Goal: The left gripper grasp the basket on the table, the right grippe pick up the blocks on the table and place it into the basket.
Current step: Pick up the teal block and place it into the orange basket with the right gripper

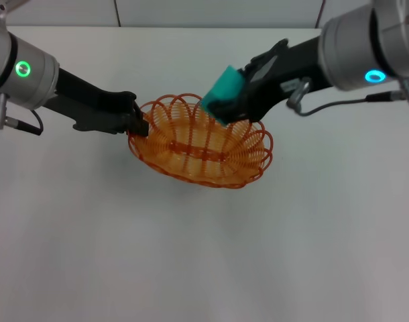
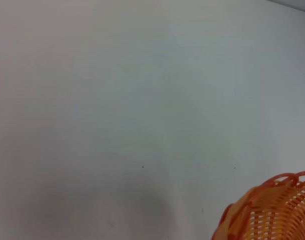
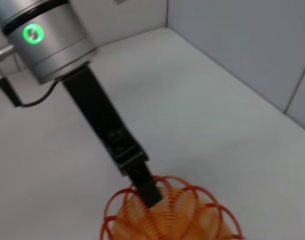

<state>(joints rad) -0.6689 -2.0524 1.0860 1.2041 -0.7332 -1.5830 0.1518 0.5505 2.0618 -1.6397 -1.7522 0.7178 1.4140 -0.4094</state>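
The orange wire basket [image 1: 201,144] is held above the white table [image 1: 191,255] at the middle of the head view. My left gripper [image 1: 139,126] is shut on the basket's left rim; the right wrist view shows its black fingers [image 3: 146,187] clamped on the looped edge of the basket [image 3: 167,215]. The teal-green block [image 1: 222,88] hangs above the basket's far right rim, with my right gripper [image 1: 226,106] shut on it. A corner of the basket [image 2: 272,210] shows in the left wrist view.
A grey wall with panel seams [image 3: 252,45] rises behind the table's far edge. Bare tabletop spreads in front of the basket and to both sides.
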